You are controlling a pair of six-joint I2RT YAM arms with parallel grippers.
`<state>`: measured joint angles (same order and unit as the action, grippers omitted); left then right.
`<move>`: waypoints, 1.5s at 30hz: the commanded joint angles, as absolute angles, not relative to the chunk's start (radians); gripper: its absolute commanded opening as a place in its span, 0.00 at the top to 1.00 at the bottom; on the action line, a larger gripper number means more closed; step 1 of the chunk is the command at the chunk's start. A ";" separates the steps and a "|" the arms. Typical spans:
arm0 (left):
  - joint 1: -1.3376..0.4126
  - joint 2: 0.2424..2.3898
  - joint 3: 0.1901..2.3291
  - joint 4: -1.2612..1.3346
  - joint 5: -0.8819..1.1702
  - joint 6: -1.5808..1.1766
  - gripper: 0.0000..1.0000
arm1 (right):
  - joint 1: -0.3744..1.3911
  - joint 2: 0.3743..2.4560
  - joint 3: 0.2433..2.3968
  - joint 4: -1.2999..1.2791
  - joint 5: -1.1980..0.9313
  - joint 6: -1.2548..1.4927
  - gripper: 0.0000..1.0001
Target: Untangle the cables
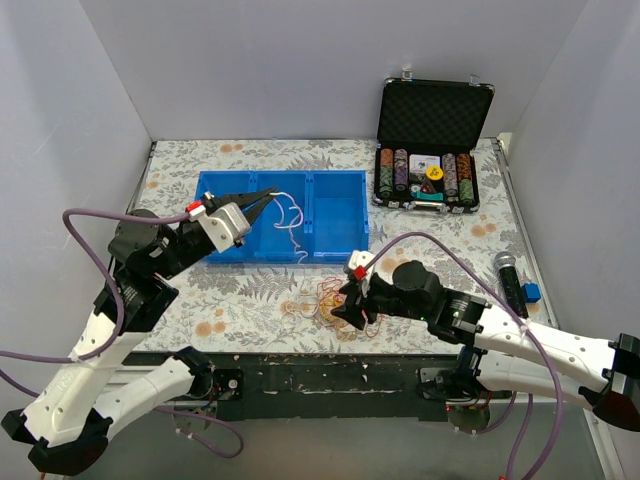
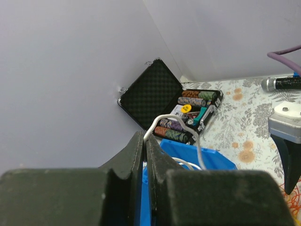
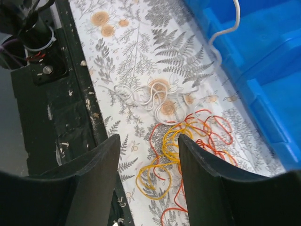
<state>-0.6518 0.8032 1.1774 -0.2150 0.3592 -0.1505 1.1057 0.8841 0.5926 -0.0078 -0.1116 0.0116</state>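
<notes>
Several string-thin, curly cables sprawl across floral-patterned table.

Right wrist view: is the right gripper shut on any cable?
No, the right gripper is open above the loose red and yellow cables, holding nothing.

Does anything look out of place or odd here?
One white cable is strung from the shut left hand through the air above the blue bin to the tangle, apparently not yet freed. The right hand is open above that tangle.
</notes>
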 commanded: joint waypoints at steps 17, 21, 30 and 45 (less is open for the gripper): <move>-0.652 0.876 1.408 -0.006 0.331 -0.207 0.96 | 1.103 1.256 0.673 0.698 -0.068 -0.026 0.33; -0.652 0.896 1.465 -0.006 0.327 -0.241 0.96 | 1.101 1.376 0.706 0.703 -0.005 -0.040 0.42; -0.653 0.971 1.631 0.070 0.253 -0.146 1.00 | 1.101 1.502 0.615 0.696 -0.049 0.051 0.56; -0.653 1.025 1.546 0.512 -0.170 0.107 0.96 | 1.101 1.571 0.528 0.683 -0.129 0.123 0.99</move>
